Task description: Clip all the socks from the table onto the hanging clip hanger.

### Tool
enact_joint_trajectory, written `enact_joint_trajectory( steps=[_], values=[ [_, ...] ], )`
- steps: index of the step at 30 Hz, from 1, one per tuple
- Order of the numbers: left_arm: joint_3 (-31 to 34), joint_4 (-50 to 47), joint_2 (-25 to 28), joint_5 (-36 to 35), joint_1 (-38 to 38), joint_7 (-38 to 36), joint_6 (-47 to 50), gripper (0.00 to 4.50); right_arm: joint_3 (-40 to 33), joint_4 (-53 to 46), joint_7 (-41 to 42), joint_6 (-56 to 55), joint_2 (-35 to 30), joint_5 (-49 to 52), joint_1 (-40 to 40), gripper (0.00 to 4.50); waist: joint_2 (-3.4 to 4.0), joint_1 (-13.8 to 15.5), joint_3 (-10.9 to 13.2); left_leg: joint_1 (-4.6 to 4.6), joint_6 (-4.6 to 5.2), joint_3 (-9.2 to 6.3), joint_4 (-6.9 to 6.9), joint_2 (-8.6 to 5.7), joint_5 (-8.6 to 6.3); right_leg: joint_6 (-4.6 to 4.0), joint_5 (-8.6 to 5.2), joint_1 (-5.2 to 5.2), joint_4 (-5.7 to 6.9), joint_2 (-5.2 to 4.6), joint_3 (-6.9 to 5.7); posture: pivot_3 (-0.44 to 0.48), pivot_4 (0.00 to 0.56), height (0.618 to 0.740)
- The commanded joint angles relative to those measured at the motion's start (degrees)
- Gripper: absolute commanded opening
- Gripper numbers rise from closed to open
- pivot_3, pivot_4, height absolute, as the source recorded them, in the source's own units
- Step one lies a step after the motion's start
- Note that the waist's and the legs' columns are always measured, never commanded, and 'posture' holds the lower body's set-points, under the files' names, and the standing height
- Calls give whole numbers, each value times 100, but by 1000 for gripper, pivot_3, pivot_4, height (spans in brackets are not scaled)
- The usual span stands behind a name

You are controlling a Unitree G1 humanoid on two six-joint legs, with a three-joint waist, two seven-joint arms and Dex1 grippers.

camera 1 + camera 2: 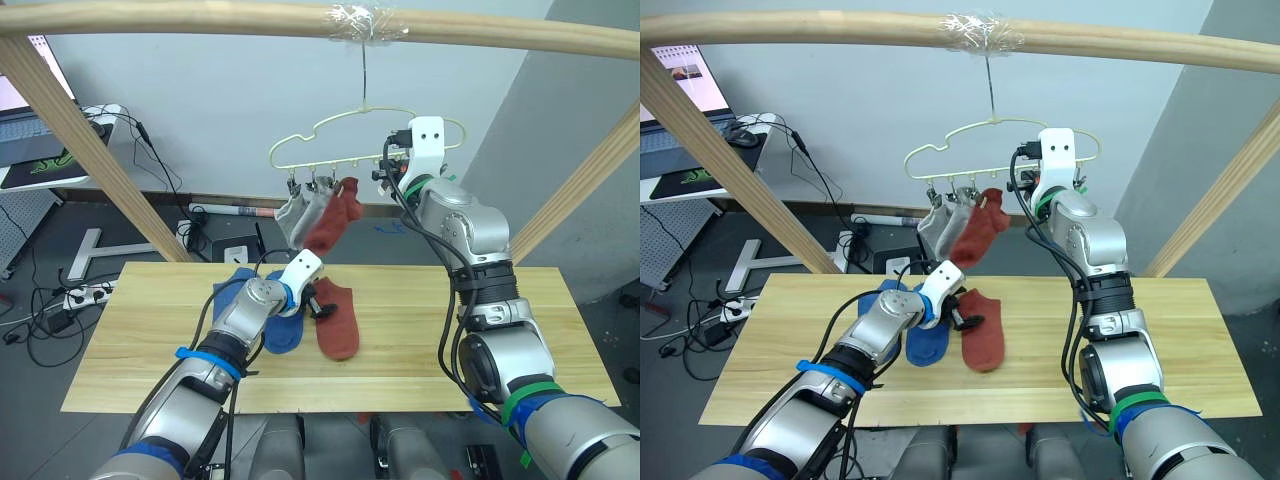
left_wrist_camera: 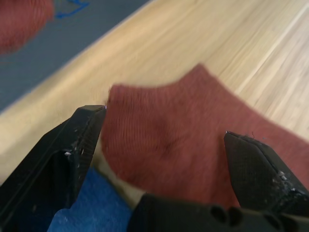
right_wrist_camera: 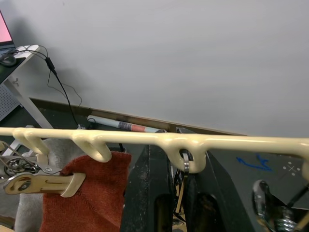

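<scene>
The left gripper (image 2: 164,159) hung wide open over the rust-red sock (image 1: 338,318) lying on the table (image 1: 480,340) — empty, lined up to pinch its cuff. The right gripper (image 3: 169,193) sat closed around a clip under the clip hanger (image 1: 330,150), seemingly steadying it — two grey socks (image 1: 300,212) and a red one (image 1: 335,222) already hung there.

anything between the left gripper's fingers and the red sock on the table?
Nothing. In the left wrist view the open left gripper straddles the red sock's edge with no other thing between; a blue sock lies beside it.
</scene>
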Motion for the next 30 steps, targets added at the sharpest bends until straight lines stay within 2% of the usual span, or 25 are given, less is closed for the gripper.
enact_joint_trajectory(
  steps=[1, 9, 12, 19, 24, 30],
  values=[
    [-40, 341, -216, 166, -229, -48, -65, 4460, -43, -284, 5, -54, -5, 23, -213, 0, 0, 3, 0, 0, 0, 0, 0, 0, 0, 0, 0, 0, 0, 0, 0, 116, 154, 740],
    [-181, 904, -397, 579, -344, -187, -243, 4460, -56, -352, -2, -2, -10, 35, -186, 0, 0, 0, 0, 1, 0, -1, 0, 0, 0, 0, 0, 1, 1, 0, -1, 108, 154, 740],
    [-188, 963, -367, 681, -324, -208, -363, 3892, -71, -383, -11, 22, -23, 38, -184, 0, 0, -3, -1, 1, 0, 0, 1, 0, 0, 0, 0, 2, 1, 0, 0, 100, 153, 740],
    [-151, 1052, -364, 753, -327, -274, -495, 1698, -88, -387, -17, 46, -34, 37, -186, 0, 0, -26, -1, 4, 4, -1, 3, 0, 3, -3, 2, 3, 4, 1, 0, 100, 153, 740],
    [47, 968, -429, 539, -317, -331, -513, 217, -99, -397, 2, 88, -34, 48, -185, 0, 0, -69, -2, 4, 5, -2, 3, 0, 3, -3, 2, 4, 5, 1, 0, 103, 152, 740],
    [584, 307, -506, -39, -305, -565, -604, 217, -155, -500, -12, 263, 35, 143, -201, 0, 0, -86, -1, 1, 5, -2, 1, 0, 3, -3, 2, 1, 5, 0, 0, 105, 153, 740]
  ],
)
